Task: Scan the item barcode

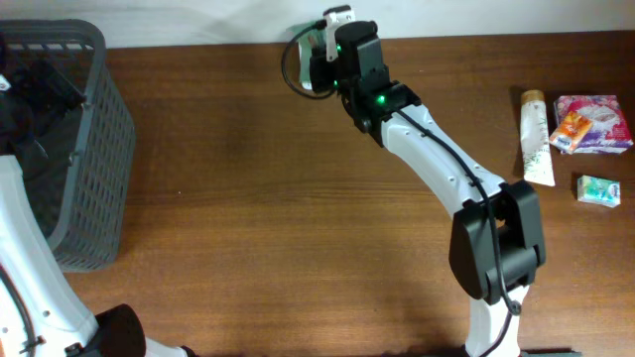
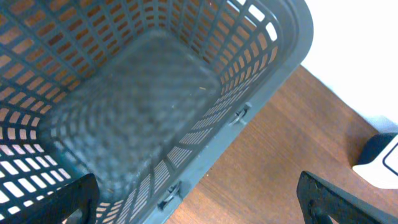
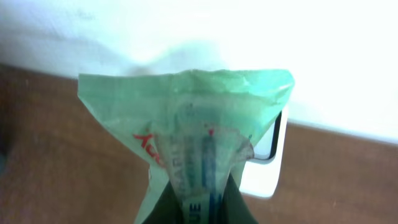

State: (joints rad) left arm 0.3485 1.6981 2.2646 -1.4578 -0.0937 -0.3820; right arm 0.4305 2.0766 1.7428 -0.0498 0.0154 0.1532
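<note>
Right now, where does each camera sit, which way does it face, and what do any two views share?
Overhead: above the table, looking down; shows the right arm stretched to the far edge, the left arm by the basket.
Left wrist: over the basket, looking into it; left gripper open, fingertips at the bottom corners.
Right wrist: low, facing the wall; right gripper shut on the green packet.
Shared: overhead and left wrist both show the basket.

One basket [image 1: 104,149], one tube [image 1: 537,139], one green pouch [image 3: 186,118], two packets [image 1: 607,121] [image 1: 572,130], one box [image 1: 598,189].

Even overhead light; wall [image 3: 323,37] glares white, green packet [image 3: 186,124] close and blurred.
</note>
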